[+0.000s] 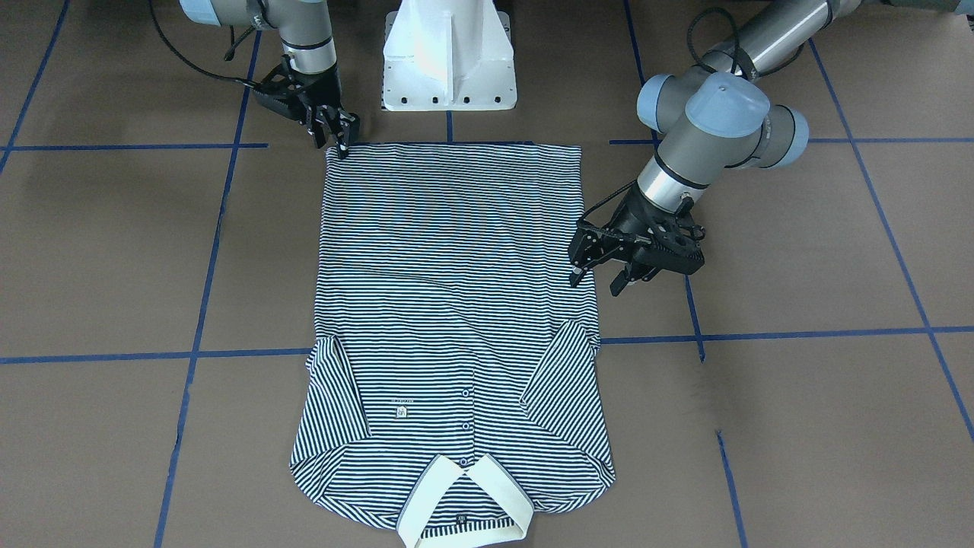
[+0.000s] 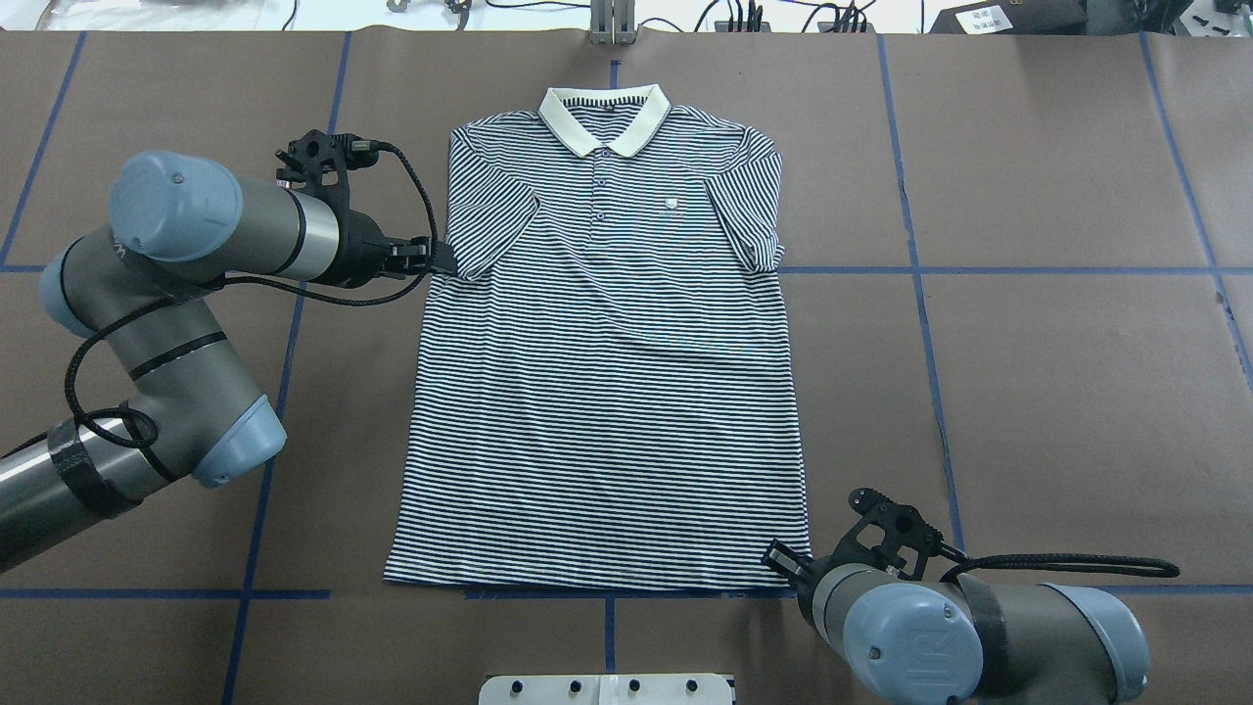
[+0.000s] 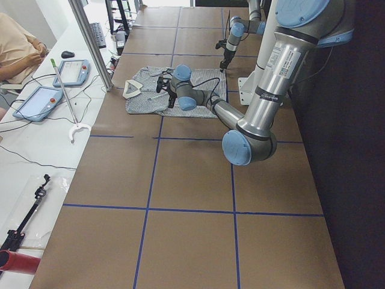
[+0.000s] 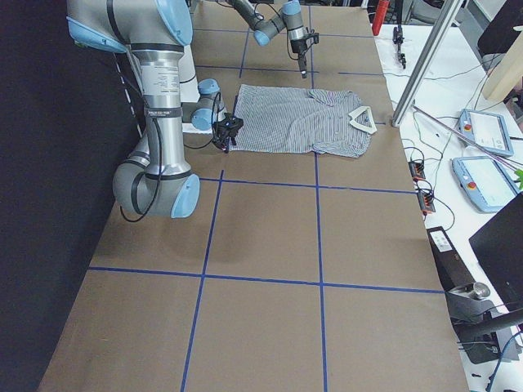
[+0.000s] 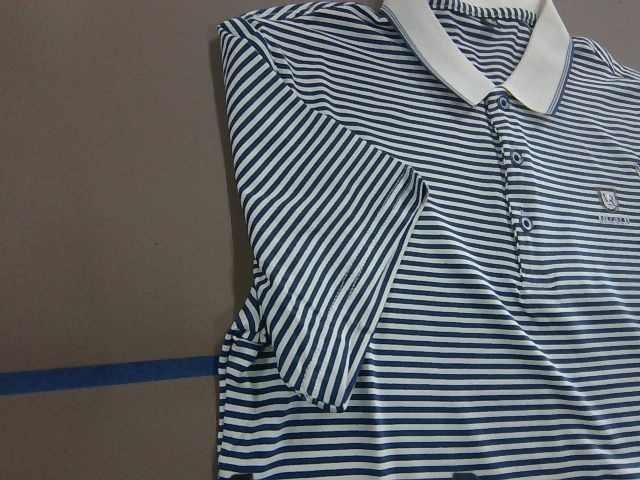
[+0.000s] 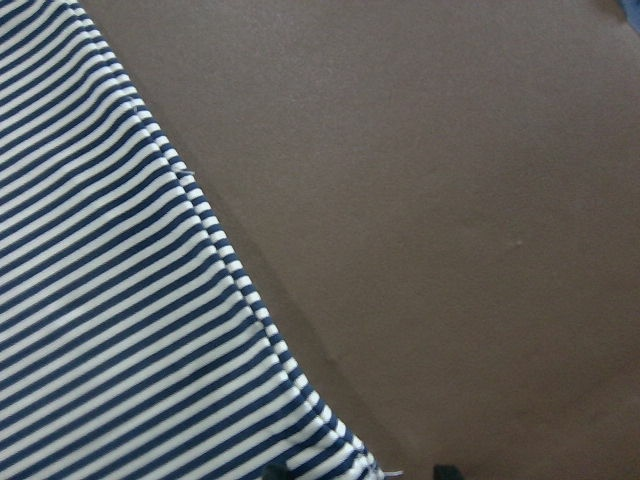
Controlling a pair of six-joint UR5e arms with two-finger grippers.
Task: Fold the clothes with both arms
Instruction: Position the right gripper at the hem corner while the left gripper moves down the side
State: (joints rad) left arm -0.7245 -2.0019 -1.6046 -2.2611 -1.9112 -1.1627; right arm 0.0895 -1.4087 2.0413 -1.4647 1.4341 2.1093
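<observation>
The shirt (image 2: 607, 392) lies flat on the desk (image 2: 1028, 392), collar (image 2: 604, 117) toward the far edge. The left hand (image 1: 596, 283), spread, is at its side below the sleeve (image 2: 489, 220). The right hand (image 1: 346, 146), spread, straddles the near hem corner (image 6: 350, 455).

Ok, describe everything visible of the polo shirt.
The polo shirt is thin navy-and-white striped knit with a cream collar, buttons and chest logo. It lies flat, front up, sleeves folded inward, hem toward the robot's base. The open left gripper is at one side edge, the open right gripper at a hem corner.
</observation>
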